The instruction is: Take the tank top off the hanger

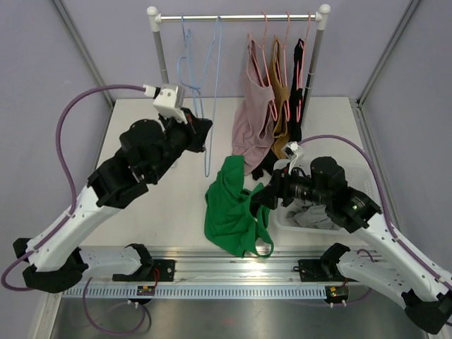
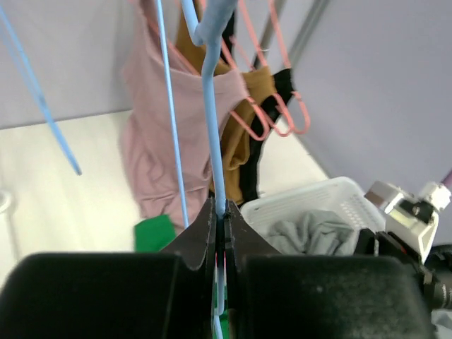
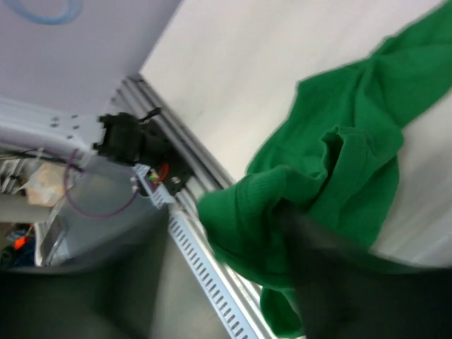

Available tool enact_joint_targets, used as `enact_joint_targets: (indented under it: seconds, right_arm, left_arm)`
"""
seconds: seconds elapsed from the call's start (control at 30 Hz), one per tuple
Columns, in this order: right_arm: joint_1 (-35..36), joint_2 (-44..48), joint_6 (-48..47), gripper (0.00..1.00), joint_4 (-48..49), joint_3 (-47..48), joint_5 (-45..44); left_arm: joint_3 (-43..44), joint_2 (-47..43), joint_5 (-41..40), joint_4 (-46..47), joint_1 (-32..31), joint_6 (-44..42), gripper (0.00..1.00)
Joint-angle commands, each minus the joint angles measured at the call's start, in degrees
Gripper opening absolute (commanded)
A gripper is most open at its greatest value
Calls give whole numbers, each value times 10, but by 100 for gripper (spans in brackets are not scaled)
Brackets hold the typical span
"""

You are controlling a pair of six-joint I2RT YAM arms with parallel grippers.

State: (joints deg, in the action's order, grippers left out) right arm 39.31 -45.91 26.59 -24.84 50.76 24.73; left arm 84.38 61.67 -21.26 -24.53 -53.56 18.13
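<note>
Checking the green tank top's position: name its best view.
Top external: the whole green tank top shows sharply. Right wrist gives a blurred partial close-up; left wrist only a small green patch.

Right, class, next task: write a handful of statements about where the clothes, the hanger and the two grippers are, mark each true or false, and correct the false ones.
1. The left gripper is shut on the blue hanger. True.
2. The green tank top hangs from the rail. False: it is off the rail, held by the right gripper and draped on the table.
3. The white basket has grey cloth in it. True.
4. The pink tank top lies in the basket. False: it hangs from the rail.
5. The right gripper is open and empty. False: it is shut on the green tank top.
</note>
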Motion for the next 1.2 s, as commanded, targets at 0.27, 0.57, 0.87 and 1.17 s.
enact_joint_targets:
  seconds: [0.27,0.57,0.87,1.17]
  right_arm:
    - [-1,-59,10,100,18,21,-92]
    - [0,-50,13,99,23,13,-87]
    - [0,-31,23,100,73,-29,-65]
    - [0,-41,25,100,130,-62,-29]
  left_arm:
    - [354,263,-25,-327,63,31,0]
    - [560,412,98,-388,189,10,0]
    - [572,464,141,-245,250,-61,0]
    - [613,526,156,-170,288,-79,0]
